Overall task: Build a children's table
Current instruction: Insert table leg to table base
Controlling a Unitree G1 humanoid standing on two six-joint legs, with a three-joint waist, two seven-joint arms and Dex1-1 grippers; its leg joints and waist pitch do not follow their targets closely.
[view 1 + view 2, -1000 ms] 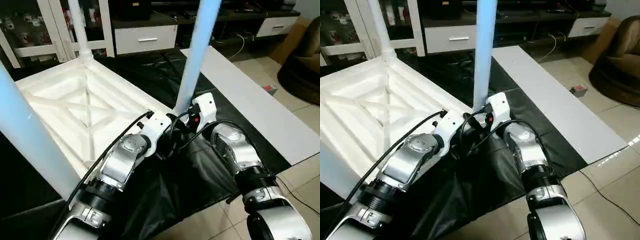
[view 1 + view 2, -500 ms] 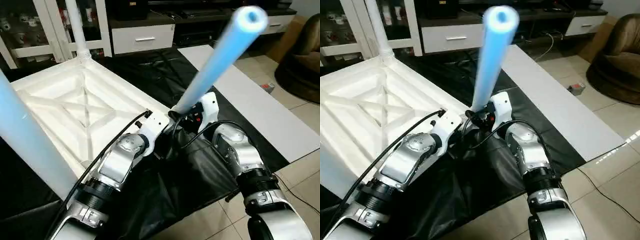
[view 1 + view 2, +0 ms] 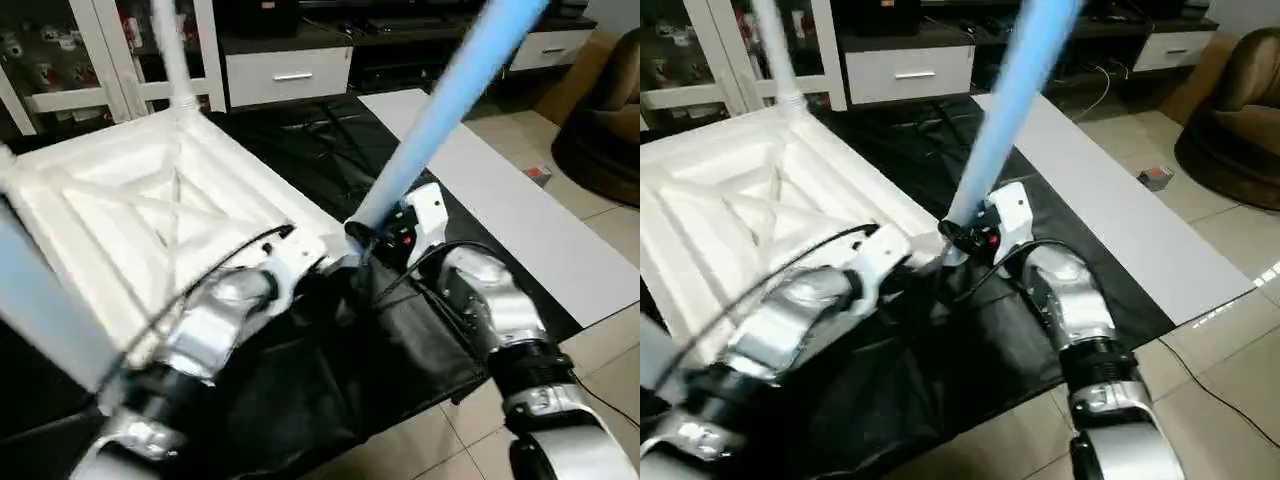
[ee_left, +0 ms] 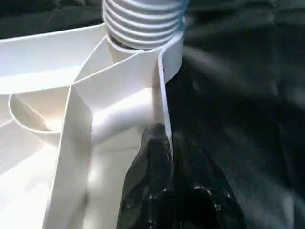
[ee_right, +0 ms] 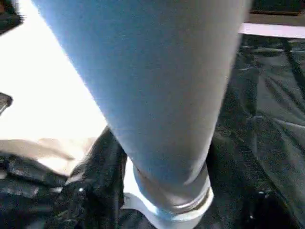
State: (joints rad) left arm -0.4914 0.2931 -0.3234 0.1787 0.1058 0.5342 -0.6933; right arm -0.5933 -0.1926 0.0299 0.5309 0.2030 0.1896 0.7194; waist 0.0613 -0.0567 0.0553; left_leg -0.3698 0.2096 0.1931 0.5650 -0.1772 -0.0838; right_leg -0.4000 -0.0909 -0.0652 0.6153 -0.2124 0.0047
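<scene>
The children's table top [image 3: 120, 215] lies upside down on a black cloth, X-ribs facing up. One white leg [image 3: 175, 50] stands in the far corner and another leg [image 3: 40, 300] rises at the near left. A third leg [image 3: 440, 110] leans to the right out of the near right corner socket, its ribbed end [image 4: 143, 24] sitting in the socket. My right gripper [image 3: 365, 228] is shut around this leg's base, one black finger [image 5: 90, 191] beside it. My left gripper [image 4: 164, 143] is shut on the table top's thin rim just below that socket.
A long white strip of the work table shows to the right. The black cloth [image 3: 330, 400] covers the work table under my arms. A cabinet with a drawer [image 3: 290, 75] stands behind, a brown armchair [image 3: 610, 110] at far right, and a small red object [image 3: 538, 177] lies on the tiles.
The near right leg has tipped from upright to leaning right. My right gripper has closed in on its base. My left arm and the table top have shifted a little.
</scene>
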